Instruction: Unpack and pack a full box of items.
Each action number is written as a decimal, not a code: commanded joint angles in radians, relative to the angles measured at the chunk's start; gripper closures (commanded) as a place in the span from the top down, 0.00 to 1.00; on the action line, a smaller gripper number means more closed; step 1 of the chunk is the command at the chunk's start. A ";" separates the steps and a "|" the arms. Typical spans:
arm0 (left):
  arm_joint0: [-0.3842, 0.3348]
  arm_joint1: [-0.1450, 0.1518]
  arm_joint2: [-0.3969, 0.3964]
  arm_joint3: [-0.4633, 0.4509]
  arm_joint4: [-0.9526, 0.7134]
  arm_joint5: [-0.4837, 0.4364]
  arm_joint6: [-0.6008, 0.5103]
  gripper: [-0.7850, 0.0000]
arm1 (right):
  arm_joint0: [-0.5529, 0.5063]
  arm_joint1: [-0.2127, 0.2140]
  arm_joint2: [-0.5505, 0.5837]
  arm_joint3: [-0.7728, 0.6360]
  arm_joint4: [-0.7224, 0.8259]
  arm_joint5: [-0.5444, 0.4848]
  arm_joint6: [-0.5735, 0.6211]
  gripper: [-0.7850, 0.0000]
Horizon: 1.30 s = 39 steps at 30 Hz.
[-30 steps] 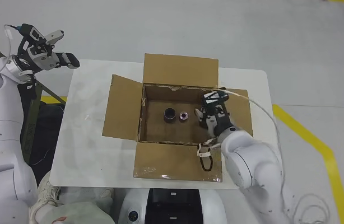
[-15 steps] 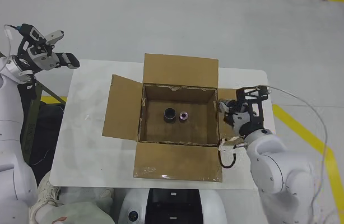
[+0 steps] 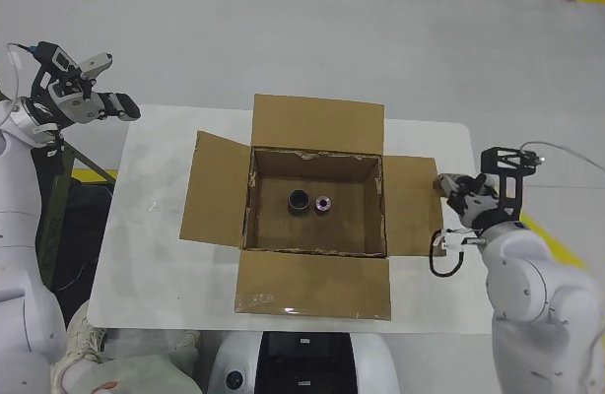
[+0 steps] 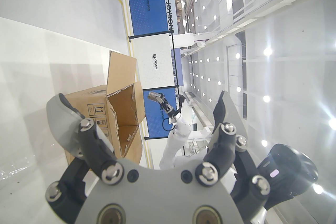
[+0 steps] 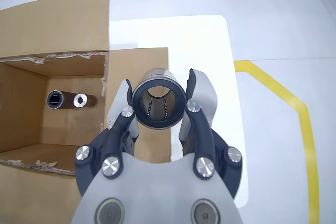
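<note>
There is one cardboard box [image 3: 317, 126], one white table [image 3: 155, 197], and three metal tubes [image 5: 157, 104]: two inside the box, one outside.

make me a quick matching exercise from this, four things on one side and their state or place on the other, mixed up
Things
1. right claw
2. left claw
3. cardboard box
4. dark-rimmed tube

States or places
a. inside the box, on its floor
b. open, holding nothing
c. shut on a metal tube
d. on the table, flaps spread out

Pairs: 1-c, 2-b, 3-d, 4-a
</note>
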 commanded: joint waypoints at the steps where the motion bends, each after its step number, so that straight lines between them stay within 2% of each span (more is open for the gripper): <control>1: 0.000 0.000 0.000 0.000 0.000 0.000 0.000 1.00 | 0.006 0.001 0.019 0.023 0.003 0.001 0.002 0.00; 14: 0.000 0.000 0.000 0.000 0.000 0.000 0.000 1.00 | 0.047 0.008 0.081 0.174 0.023 0.017 0.013 0.00; 27: 0.000 0.000 0.000 0.000 0.000 0.000 0.000 1.00 | 0.118 0.011 0.063 0.369 0.017 0.037 0.003 0.00; 39: 0.000 0.000 0.000 0.000 0.000 0.000 0.000 1.00 | 0.162 0.009 0.015 0.484 0.017 0.069 -0.001 0.00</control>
